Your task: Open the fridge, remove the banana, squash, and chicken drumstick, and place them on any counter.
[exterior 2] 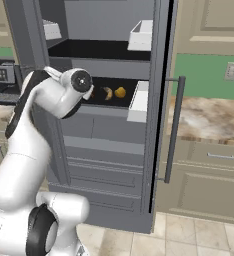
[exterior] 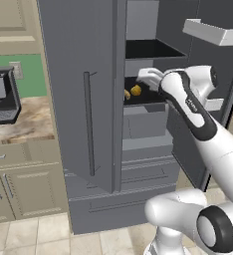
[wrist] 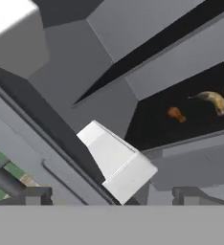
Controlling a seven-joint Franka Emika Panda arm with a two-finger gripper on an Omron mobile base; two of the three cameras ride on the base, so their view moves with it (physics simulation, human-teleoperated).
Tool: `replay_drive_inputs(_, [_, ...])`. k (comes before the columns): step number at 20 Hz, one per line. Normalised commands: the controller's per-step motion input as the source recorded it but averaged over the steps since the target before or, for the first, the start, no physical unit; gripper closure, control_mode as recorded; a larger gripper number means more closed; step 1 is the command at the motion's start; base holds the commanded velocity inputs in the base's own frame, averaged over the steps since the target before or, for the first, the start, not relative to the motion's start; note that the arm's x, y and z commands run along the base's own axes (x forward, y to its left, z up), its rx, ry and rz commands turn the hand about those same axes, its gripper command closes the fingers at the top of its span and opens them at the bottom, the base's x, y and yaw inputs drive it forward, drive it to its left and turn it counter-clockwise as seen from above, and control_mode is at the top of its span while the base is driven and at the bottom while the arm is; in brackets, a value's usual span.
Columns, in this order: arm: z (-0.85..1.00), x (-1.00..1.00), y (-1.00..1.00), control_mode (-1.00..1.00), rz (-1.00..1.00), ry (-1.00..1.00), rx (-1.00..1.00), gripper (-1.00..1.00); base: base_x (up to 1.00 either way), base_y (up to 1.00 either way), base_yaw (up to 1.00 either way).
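Fridge: the tall grey fridge [exterior: 88, 124] stands with both upper doors swung open, dark shelves showing inside, and two closed drawers at the bottom.
Counter: a mottled beige-and-brown counter [exterior 2: 209, 120] runs on both sides of the fridge, with beige cabinet fronts below — a dark appliance [exterior: 1, 97] sits on the stretch to the left.
Arm: the white arm reaches up and forward into the fridge opening at the height of the middle shelf.
Door bins: white door bins [exterior 2: 139, 100] hang on the inner faces of the open doors.
Gripper: the gripper [wrist: 111, 196] has its two dark fingertips spread wide apart, holding nothing — it sits near a white door bin, well short of the food.
Squash: the round yellow squash [exterior 2: 120, 92] rests on the dark middle shelf.
Banana: the curved banana [exterior 2: 107, 93] lies just beside the squash.
Chicken drumstick: the small brown chicken drumstick [wrist: 176, 114] lies on the same shelf, near the banana.
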Motion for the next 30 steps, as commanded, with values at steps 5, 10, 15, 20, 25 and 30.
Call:
replay_drive_inputs(5, [-0.22,0.74,-0.01,-1.00,0.14,0.06,0.06,-1.00,0.00,0.00,0.00])
replay_drive_inputs(10, [0.05,0.26,0.19,-1.00,0.18,0.00,0.04,-1.00,0.00,0.00,0.00])
replay_drive_inputs(15, [0.00,-0.06,0.59,-1.00,0.22,-0.07,0.00,-1.00,0.00,0.00,0.00])
replay_drive_inputs(20, [0.00,-0.42,0.81,-1.00,0.21,-0.20,0.00,-1.00,0.00,0.00,0.00])
replay_drive_inputs(25, [0.00,-0.57,0.79,-1.00,0.18,-0.21,-0.01,-1.00,0.00,0.00,0.00])
replay_drive_inputs(30, [0.01,-1.00,1.00,-1.00,0.16,-0.28,-0.10,-1.00,0.00,0.00,0.00])
